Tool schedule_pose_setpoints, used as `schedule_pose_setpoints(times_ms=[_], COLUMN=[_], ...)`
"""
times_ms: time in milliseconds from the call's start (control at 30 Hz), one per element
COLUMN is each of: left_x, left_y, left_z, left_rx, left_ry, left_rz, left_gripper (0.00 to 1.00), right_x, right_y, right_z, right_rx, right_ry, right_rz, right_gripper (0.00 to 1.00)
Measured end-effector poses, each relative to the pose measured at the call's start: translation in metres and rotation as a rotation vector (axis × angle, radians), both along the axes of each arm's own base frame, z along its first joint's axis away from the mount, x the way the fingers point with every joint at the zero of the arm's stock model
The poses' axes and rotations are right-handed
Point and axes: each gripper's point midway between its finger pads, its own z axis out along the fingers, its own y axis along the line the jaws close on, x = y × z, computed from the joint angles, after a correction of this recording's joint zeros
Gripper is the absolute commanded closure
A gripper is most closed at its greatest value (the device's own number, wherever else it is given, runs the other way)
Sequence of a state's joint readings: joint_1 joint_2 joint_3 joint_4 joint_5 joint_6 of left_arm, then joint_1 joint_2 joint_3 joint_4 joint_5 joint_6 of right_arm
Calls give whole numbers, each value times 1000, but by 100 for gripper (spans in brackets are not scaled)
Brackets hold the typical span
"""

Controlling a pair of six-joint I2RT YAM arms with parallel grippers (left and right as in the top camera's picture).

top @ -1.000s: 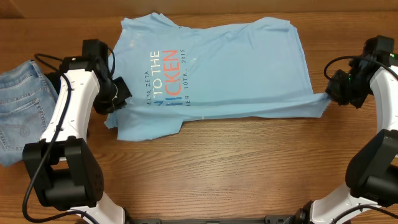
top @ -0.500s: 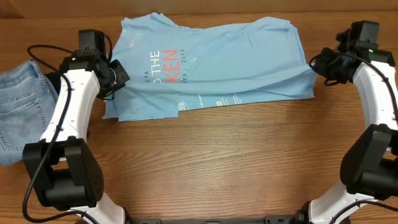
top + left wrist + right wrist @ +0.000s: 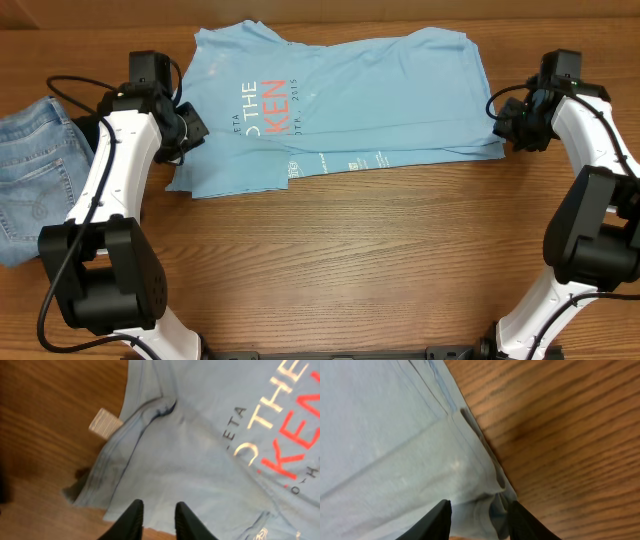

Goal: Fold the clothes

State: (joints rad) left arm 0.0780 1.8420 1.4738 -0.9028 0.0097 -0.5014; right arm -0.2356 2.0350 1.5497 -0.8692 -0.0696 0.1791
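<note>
The clothes, a light sky-blue T-shirt [image 3: 380, 90] with white and orange-red lettering, lie flat at the far middle of the table, with the near strip turned up over the chest print. My left gripper [image 3: 192, 132] hovers over the shirt's left edge. In the left wrist view its jaws [image 3: 156, 512] stand slightly apart above the cloth [image 3: 200, 460], with nothing pinched. My right gripper [image 3: 503, 125] is at the shirt's right edge. Its jaws [image 3: 479, 512] are open, straddling a bunched corner of the cloth [image 3: 380, 435].
Faded blue jeans [image 3: 30, 180] lie at the table's left edge, beside the left arm. A small pale fabric label sticks out from the shirt's left edge. Bare wood [image 3: 350, 260] fills the near half of the table.
Both grippers carried the shirt's near hem away from me and laid it over the lettering. Both jaws then parted and let the cloth go.
</note>
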Motion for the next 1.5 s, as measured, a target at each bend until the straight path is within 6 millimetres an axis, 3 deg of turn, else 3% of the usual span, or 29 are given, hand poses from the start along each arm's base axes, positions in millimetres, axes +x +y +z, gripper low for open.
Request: schedule_pose_setpoints(times_ms=[67,167,267,367,433,667,800,900,1167,1267,1333,1367,1500], left_x=[-16,-45,-63,-80,-86,-70,-63,-58,-59,-64,-62,-61,-62], left_y=[-1,-4,-6,-7,-7,-2,1,2,3,2,-1,-3,-10], left_z=[-5,-10,-13,-34,-48,-73,-82,-85,-89,-102,-102,-102,-102], left_rx=[-6,-16,-24,-29,-30,1,20,28,34,29,16,5,-35], left_ry=[69,189,258,313,327,232,183,158,163,201,193,189,189], left_rz=[1,2,1,1,2,4,0,-8,-20,-22,-27,-32,-62], left_gripper=[65,55,53,48,45,46,51,62,60,72,91,96,96], right_x=[-5,-10,-10,-12,-15,-25,-29,-30,-31,-31,-33,-33,-33], right_y=[0,2,8,16,18,20,21,21,21,21,21,20,19], right_z=[-1,-3,-6,-24,-32,-34,-34,-34,-34,-34,-35,-35,-35], right_rx=[1,3,5,14,19,28,31,32,33,29,25,22,18], right_ry=[20,42,52,97,122,164,178,183,185,188,195,196,197], right_rz=[1,2,14,32,35,39,39,39,39,47,50,52,52], right_gripper=[76,76,76,76,76,76,76,75,75,75,75,75,75])
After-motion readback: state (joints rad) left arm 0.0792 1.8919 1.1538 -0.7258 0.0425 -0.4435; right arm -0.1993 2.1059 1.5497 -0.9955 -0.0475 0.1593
